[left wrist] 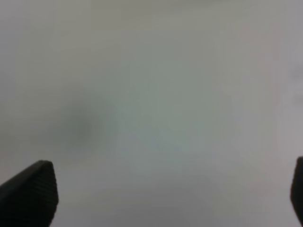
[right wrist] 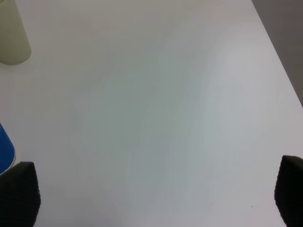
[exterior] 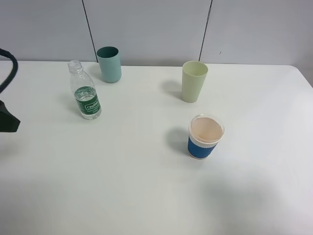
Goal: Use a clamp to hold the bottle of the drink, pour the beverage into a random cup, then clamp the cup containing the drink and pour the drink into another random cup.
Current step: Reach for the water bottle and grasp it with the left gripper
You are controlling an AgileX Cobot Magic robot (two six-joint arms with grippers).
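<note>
A clear plastic bottle (exterior: 85,93) with a green label stands upright and uncapped at the left of the white table (exterior: 146,191). A teal cup (exterior: 109,64) stands just behind it. A pale green cup (exterior: 194,81) stands at the back middle, and it also shows in the right wrist view (right wrist: 13,33). A blue-sleeved paper cup (exterior: 206,136) stands in front of it, with its edge in the right wrist view (right wrist: 4,149). My left gripper (left wrist: 163,198) is open over bare table, with nothing between its fingers. My right gripper (right wrist: 154,194) is open and empty, to the right of the paper cup.
Part of the left arm (exterior: 7,120) shows at the left edge of the exterior high view, left of the bottle. The table's right edge (right wrist: 279,61) runs close to the right gripper. A grey panelled wall (exterior: 146,24) stands behind the table.
</note>
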